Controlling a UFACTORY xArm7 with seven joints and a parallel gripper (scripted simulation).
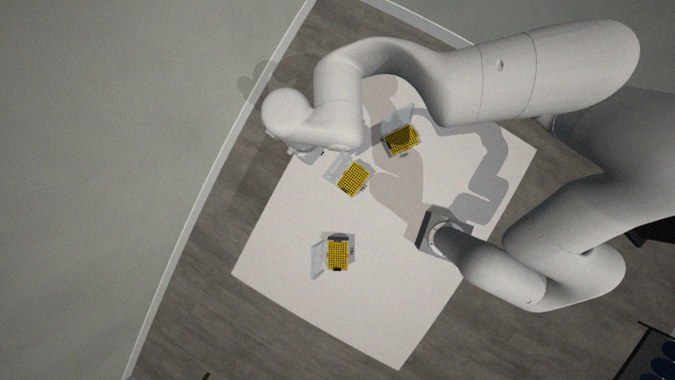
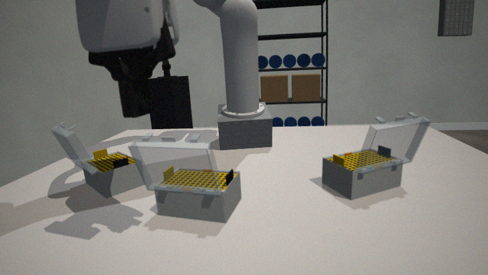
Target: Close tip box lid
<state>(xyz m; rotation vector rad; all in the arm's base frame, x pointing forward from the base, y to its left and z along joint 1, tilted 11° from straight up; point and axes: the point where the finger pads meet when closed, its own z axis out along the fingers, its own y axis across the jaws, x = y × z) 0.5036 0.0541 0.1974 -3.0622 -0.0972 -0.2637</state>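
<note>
So the big white robot arm was reaching out from its grey base block in a long bend across the white bench top. Its wrist was turned down over the bench's far edge. The black gripper hung up in the air with its fingers squeezed completely together and nothing between them.

There were three grey tip boxes with yellow racks and clear lids. One was on the left, one in the middle and one off by itself on the right. All three lids stood open and all three boxes sat flat on the bench. The labels were way too small to read, so I couldn't tell which one was TB1.

From above, the gripper sat just beside the middle box's open lid. It was raised well clear and touching none of the boxes.
</note>
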